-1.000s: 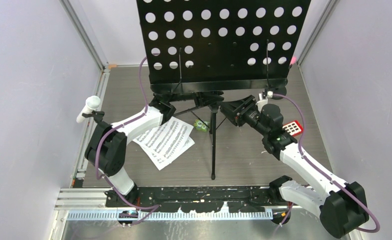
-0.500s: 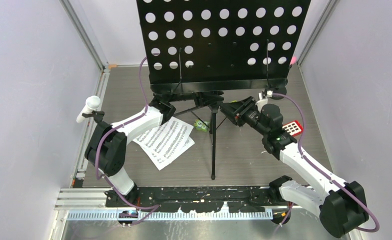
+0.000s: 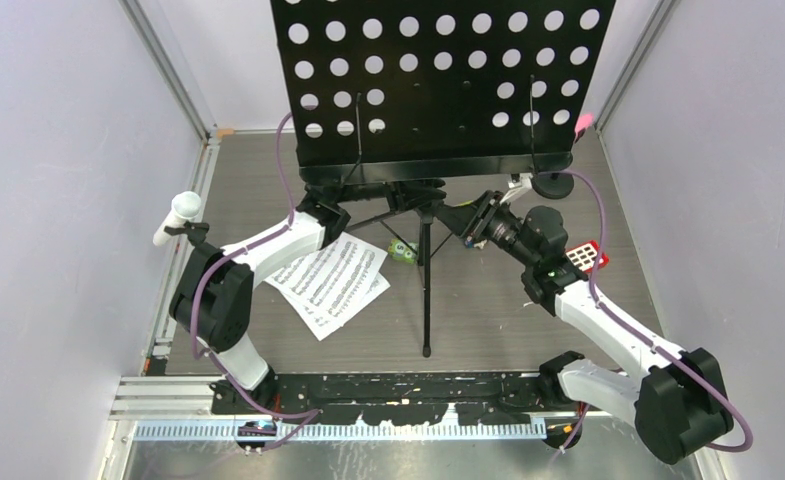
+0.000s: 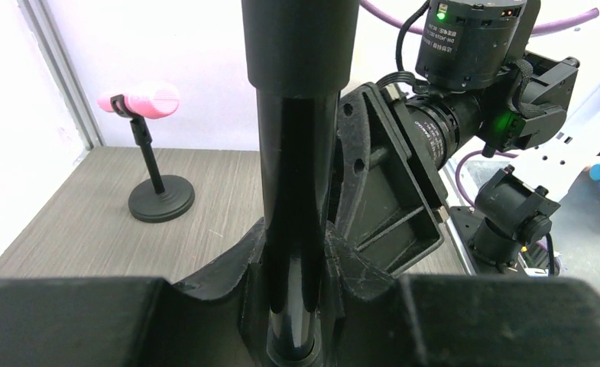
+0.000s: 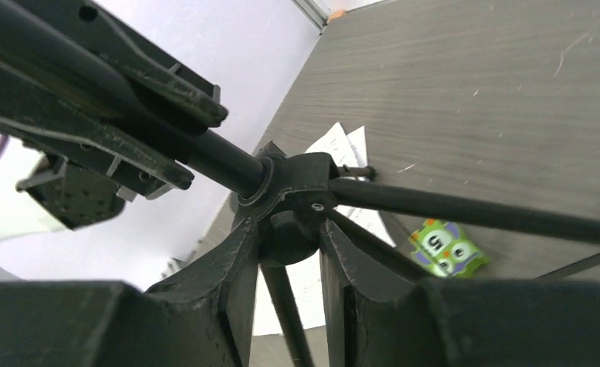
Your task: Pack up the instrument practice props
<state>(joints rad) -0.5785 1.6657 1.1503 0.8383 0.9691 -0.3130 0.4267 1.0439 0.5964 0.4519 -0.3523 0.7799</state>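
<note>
The black perforated music desk (image 3: 438, 80) stands on its tripod at the back; one leg (image 3: 427, 300) runs toward me. My left gripper (image 3: 353, 205) reaches under the desk's lip and is shut on the stand's pole (image 4: 300, 153). My right gripper (image 3: 471, 216) comes from the other side, and its fingers (image 5: 235, 267) close on the knob of the tripod hub (image 5: 289, 229). White sheet-music pages (image 3: 330, 285) lie on the floor. The white microphone (image 3: 178, 214) sits on its mount at the left wall. The pink microphone (image 4: 140, 101) stands on its round-based mount (image 4: 161, 200).
A green toy block (image 3: 401, 250) lies by the tripod's centre, also in the right wrist view (image 5: 448, 248). A red keypad (image 3: 588, 257) lies half under my right arm. Walls close in left and right, with a rail along the near edge (image 3: 368, 385).
The music desk has shifted slightly left and up in the view. My right gripper has turned, uncovering the pink microphone's mount base. The left arm holds still.
</note>
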